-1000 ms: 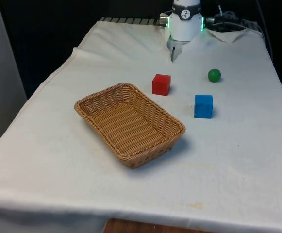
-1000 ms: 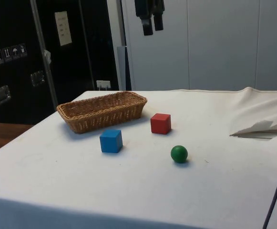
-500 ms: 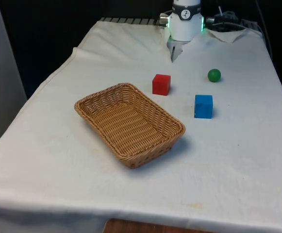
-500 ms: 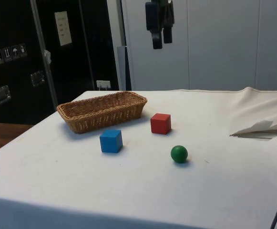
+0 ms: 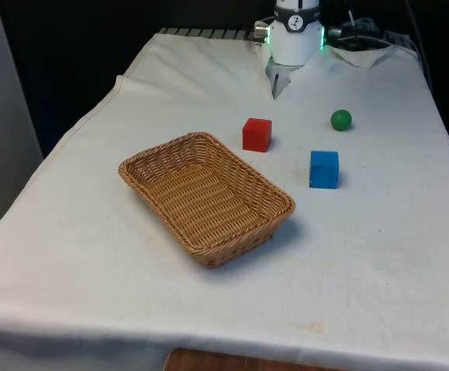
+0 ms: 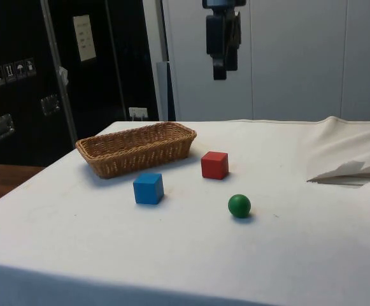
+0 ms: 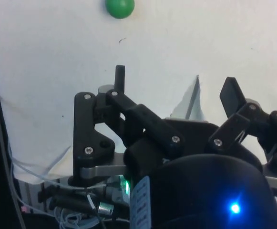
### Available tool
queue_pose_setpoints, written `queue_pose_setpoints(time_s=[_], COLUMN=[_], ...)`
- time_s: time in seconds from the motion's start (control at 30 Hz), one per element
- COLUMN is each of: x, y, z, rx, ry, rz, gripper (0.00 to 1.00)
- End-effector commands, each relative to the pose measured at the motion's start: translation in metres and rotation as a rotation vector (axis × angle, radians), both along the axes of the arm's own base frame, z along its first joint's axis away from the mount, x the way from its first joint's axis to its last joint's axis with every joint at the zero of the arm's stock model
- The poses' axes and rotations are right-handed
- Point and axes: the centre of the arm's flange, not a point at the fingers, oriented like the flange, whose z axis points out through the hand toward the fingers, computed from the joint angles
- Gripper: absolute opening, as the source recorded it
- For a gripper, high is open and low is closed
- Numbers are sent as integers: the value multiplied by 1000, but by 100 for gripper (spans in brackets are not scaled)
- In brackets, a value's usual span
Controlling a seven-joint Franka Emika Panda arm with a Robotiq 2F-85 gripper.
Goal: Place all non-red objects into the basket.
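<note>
Side view: pincer [image 6: 220,71] high above the counter [image 6: 172,255], fingers spread, holding nothing.
Wicker basket [image 5: 206,195] sits mid-counter; red cube [image 5: 256,134], blue cube [image 5: 324,168] and green ball [image 5: 341,119] lie apart on the cloth beside it, the ball nearest the far edge.

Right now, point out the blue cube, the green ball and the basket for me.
blue cube [image 5: 324,168], front view, middle of its visible faces.
green ball [image 5: 341,120], front view, centre of the ball.
basket [image 5: 156,151], front view, woven rim at its far side.
</note>
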Motion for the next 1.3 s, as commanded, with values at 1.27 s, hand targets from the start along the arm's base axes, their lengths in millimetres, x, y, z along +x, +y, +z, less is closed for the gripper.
queue_pose_setpoints(time_s=[1.27], x=[-36], y=[50], z=[-131], rx=[13], ry=[-48], rz=[70], gripper=[100])
